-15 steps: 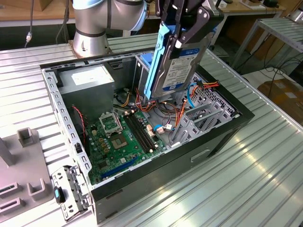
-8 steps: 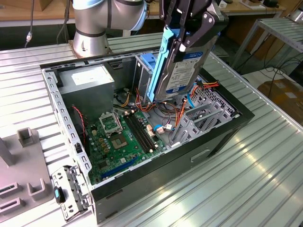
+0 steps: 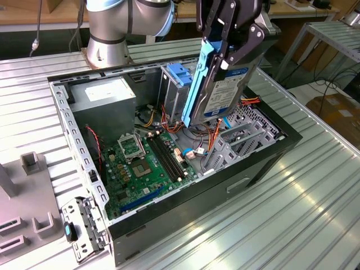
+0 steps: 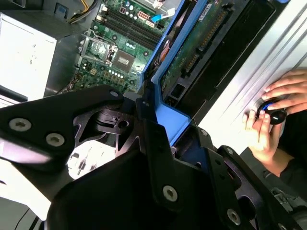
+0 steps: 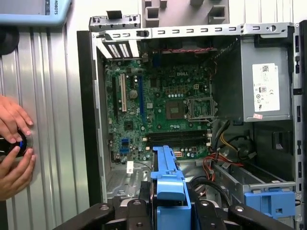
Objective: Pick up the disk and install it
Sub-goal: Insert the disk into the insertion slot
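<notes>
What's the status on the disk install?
Gripper shut on the disk. Disk held on edge above the open computer case, beside the drive cage, not yet seated. Loose cables under it; a hand beside the case.

Diffuse light from above: in the exterior view pale glare streaks cross the ribbed table (image 3: 315, 191) beside the gripper (image 3: 228, 53), and the computer case (image 3: 236, 191) beneath it holds soft shade. In the second wrist view a white sticker (image 4: 24, 52) beside the gripper is washed out

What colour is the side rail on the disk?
Light blue. The rail on the disk shows best in the exterior view.
</notes>
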